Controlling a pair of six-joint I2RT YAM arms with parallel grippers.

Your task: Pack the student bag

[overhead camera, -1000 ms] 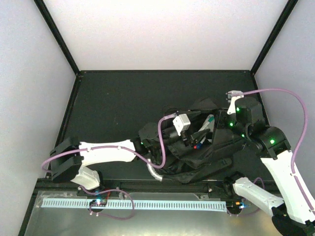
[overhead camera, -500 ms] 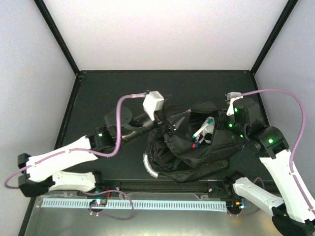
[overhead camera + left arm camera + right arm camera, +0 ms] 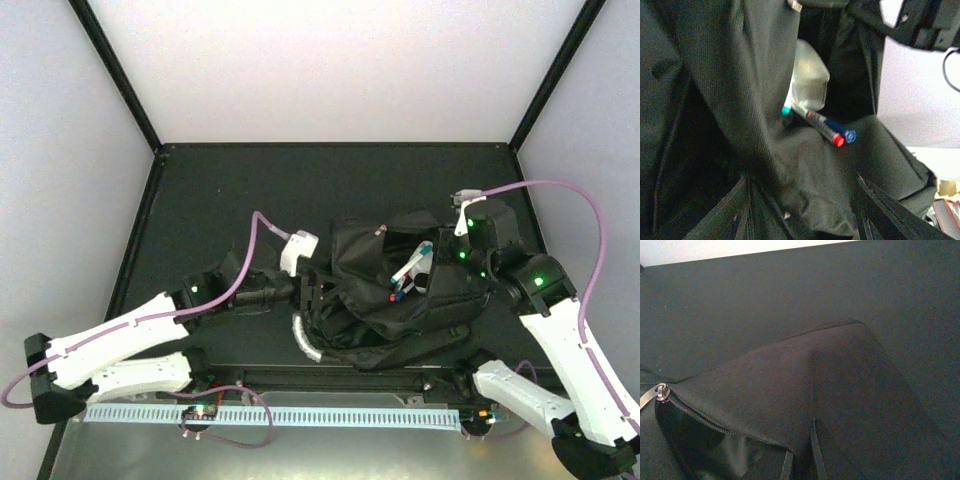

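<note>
Dark tabletop [image 3: 220, 200] bears the backpack [image 3: 380, 312]. The right gripper [image 3: 455, 265] pinches its rim, likely holding the mouth open. Whether the left gripper [image 3: 315, 290] opposite is spread cannot be told.

On my feed the student bag [image 3: 370, 305] is plain black woven fabric, with a grey handle [image 3: 305, 342] and a silver zip pull [image 3: 661, 390]. Inside there's a whitish pouch [image 3: 809, 75] plus a red cap [image 3: 838, 141], a blue cap [image 3: 850, 135] and a teal cap [image 3: 786, 110]. The tabletop [image 3: 220, 190] is matte near-black and the walls [image 3: 330, 70] are white. The arms [image 3: 120, 335] are white with black joints, lilac cables [image 3: 600, 235] and green lights [image 3: 538, 281].
</note>
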